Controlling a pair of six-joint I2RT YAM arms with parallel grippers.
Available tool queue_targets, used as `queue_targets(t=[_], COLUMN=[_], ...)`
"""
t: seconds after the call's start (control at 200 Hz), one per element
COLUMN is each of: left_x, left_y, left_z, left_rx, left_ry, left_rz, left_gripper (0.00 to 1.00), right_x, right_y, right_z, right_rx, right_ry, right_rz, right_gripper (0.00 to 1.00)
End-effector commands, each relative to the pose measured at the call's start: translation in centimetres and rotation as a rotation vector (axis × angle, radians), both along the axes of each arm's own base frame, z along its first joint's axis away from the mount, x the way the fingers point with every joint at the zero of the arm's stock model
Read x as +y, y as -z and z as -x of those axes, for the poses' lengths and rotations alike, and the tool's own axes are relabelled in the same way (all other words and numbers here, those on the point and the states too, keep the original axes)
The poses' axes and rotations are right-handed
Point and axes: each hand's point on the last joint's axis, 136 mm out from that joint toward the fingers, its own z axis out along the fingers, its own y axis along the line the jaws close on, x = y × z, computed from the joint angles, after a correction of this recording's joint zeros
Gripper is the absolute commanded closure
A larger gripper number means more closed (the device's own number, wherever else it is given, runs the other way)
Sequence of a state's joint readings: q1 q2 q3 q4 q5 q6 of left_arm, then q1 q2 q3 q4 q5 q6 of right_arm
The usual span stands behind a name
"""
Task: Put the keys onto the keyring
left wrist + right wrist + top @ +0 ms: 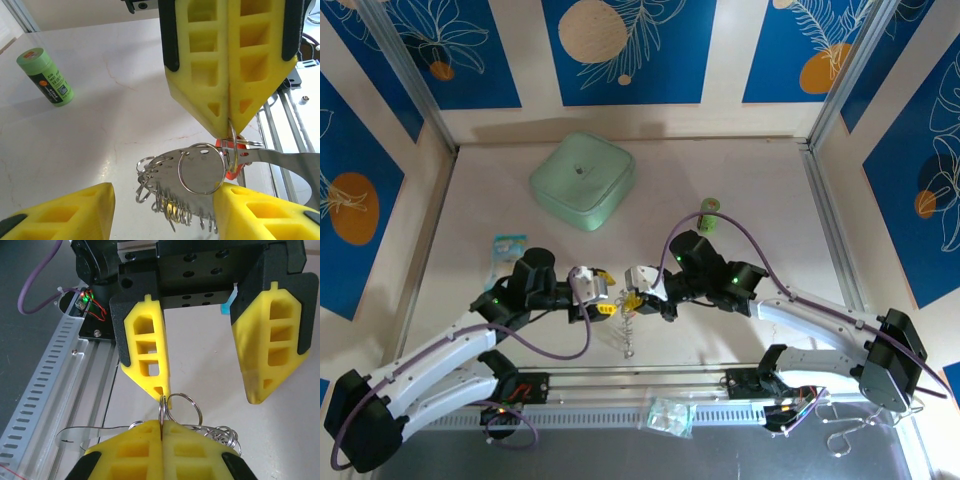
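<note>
The keyring (pixel 201 168) is a silver split ring joined to a flat metal plate (pixel 172 172) that carries several small rings. My right gripper (pixel 162 424) is shut on a ring at its top and holds the bunch above the table (pixel 628 330). A red key head (pixel 231 171) shows behind the plate; the rest of the keys is hidden. In the left wrist view the right gripper (pixel 230 122) comes in from above. My left gripper (pixel 165 192) is open around the hanging rings, its right finger (pixel 260 212) touching the split ring. From above, the left gripper (pixel 605 303) and the right gripper (pixel 637 297) meet tip to tip.
A pale green square lid (pixel 582 180) lies at the back of the table. A green cylinder (pixel 708 215) stands upright to the right of it (pixel 45 75). A small packet (pixel 508 246) sits at the left. An aluminium rail (pixel 620 385) runs along the near edge.
</note>
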State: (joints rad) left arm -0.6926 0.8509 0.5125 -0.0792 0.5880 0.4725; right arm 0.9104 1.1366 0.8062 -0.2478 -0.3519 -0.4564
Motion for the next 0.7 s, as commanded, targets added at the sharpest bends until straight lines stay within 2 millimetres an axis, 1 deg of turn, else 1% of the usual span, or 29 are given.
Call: queue_targets(t=[0.0,0.205,0.285,0.425,0.555,0.695], left_x=[-0.7,-0.9,-0.8,-0.8,-1.0,-0.1], left_y=[-1.0,-1.4,-1.3,-1.6,-1.3,-1.0], left_z=[0.4,-1.0,-1.9,-3.3,-3.8,-3.6], left_rx=[-0.015,-0.028,-0.033,-0.008,0.015,-0.024], left_ry=[0.037,-0.04,-0.088,-0.162,-0.183,-0.192], left_rz=[0.048,0.09,0.087,0.116,0.1,0.033], left_gripper=[0.46,0.47,0.48,0.46,0.46,0.47], right_x=[0.9,1.0,1.0,1.1,1.1,0.6], right_y=[-1.9,-1.5,-1.4,-1.5,-1.3,-0.9], right_z=[0.6,1.2,1.3,1.3,1.1,0.2], right_rx=[-0.002,0.007,0.008,0.005,-0.003,-0.022], right_ry=[-0.049,-0.076,-0.086,-0.093,-0.081,-0.028], right_rz=[-0.06,-0.041,-0.039,-0.044,-0.037,-0.023], right_gripper=[1.0,1.0,1.0,1.0,1.0,1.0])
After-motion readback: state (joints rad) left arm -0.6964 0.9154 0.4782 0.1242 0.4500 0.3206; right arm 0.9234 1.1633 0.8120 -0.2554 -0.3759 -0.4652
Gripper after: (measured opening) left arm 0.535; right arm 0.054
